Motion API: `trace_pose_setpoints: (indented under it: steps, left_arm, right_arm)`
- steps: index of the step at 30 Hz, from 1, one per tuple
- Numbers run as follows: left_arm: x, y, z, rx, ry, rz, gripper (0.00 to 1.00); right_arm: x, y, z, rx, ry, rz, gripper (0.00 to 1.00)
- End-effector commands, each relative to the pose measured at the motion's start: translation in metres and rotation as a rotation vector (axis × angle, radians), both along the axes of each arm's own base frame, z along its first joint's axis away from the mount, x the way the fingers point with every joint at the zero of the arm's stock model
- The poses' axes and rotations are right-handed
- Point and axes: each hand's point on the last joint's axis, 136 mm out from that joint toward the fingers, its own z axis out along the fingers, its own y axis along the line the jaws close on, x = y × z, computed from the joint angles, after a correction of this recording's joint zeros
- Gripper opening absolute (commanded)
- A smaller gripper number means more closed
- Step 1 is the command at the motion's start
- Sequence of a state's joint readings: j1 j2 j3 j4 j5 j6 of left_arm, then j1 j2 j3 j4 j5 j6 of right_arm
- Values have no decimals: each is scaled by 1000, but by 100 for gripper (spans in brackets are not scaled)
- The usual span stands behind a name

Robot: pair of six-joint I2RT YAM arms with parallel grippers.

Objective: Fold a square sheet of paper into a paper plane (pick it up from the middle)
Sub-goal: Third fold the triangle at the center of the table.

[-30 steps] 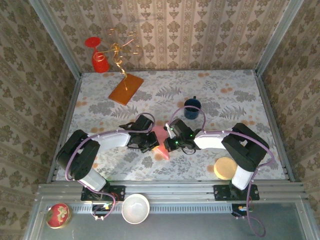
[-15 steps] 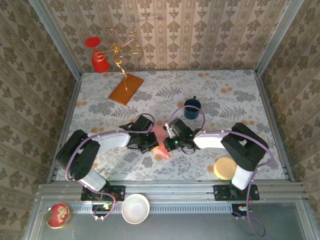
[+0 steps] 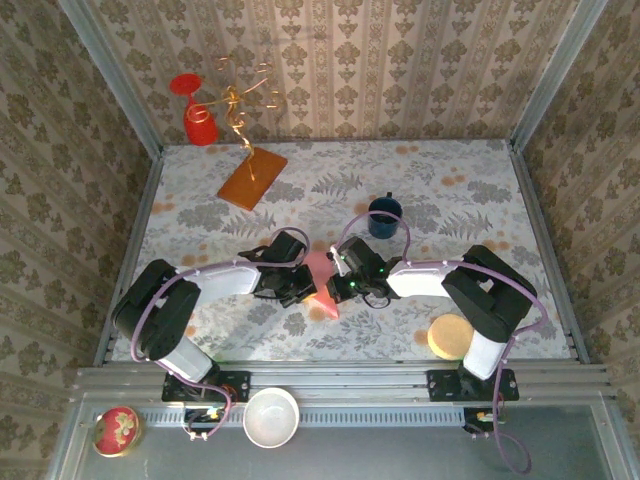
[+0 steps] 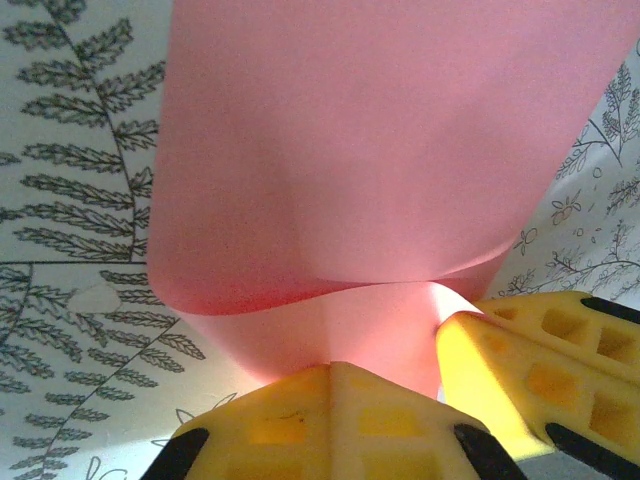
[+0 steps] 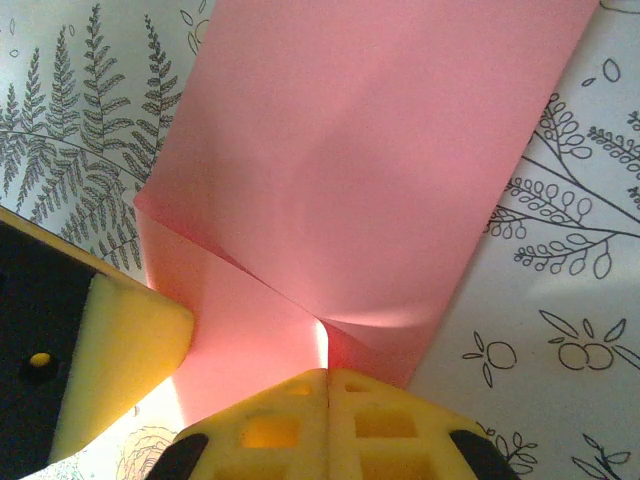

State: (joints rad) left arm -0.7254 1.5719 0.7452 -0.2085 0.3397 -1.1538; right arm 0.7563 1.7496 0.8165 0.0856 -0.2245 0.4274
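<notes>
**Item: sheet of paper [image 3: 320, 270], pink-red, part-folded.**

- **Location.** Mid-table [image 3: 460, 210], nearer the arm bases than the back wall, and lying on the table between the two hands. A blue cup [image 3: 384, 214] stands well apart behind it.
- **Lie.** In the top view its long axis runs from far to near. A pointed end is turned towards the arm bases and pokes out below the two hands.
- **Left hand [image 3: 303, 287].** On the paper's left side and touching it. In the left wrist view the fingers meet along one seam with no gap, clamped on the paper's near edge.
- **Right hand [image 3: 338, 287].** On the paper's right side and touching it. In the right wrist view the fingers are likewise pressed together, with the paper running into the seam.
- **Governing relation.** The two hands face each other across the sheet's short width. Neither is nearer; both are already on it. Judged from this, the coming move is a crease or a transfer along the far-near axis, not a reach.
- **What the left wrist view adds.** One layer curls over another in a soft roll that is not pressed flat. A yellow pad [image 4: 500, 365] of the other arm touches the paper from the right.
- **What the right wrist view adds.** A sharper diagonal fold line runs from the left edge down to the seam. The other arm's pad sits just beside the paper on the left.
- **What the top view adds.** It gives the placement on the table and the pointed end, but the arms hide most of the folds.
</notes>
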Motion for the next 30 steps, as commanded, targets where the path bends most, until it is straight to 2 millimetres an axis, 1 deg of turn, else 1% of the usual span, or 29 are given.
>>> trace_pose_setpoints:
  steps: [1, 13, 15, 17, 21, 23, 24, 27, 30]
  left_arm:
    - [-9, 11, -16, 52, 51, 23, 6]
    - [-12, 14, -24, 81, 72, 23, 5]
    - [-14, 17, -27, 97, 84, 25, 5]
    - [-16, 20, -31, 115, 98, 27, 4]
    - [-19, 26, -37, 137, 116, 40, 3]
    - [-19, 28, -39, 141, 116, 43, 3]
    - [-18, 29, -39, 142, 115, 46, 3]
    - [-13, 29, -38, 137, 103, 46, 3]
    - [-8, 29, -36, 134, 91, 44, 3]
  right_arm:
    - [-5, -6, -14, -36, 59, -17, 0]
    - [-6, -5, -12, -31, 61, -16, 0]
    - [-5, -5, -9, -26, 61, -20, 0]
    - [-3, -3, -1, -15, 56, -27, 1]
    - [5, -4, 30, 14, 31, -76, 25]
    - [11, -10, 44, 5, 18, -122, 36]
    - [13, -14, 49, 1, 15, -140, 40]
    - [14, -23, 58, 8, 31, -194, 43]
    - [11, -28, 61, 38, 63, -216, 41]
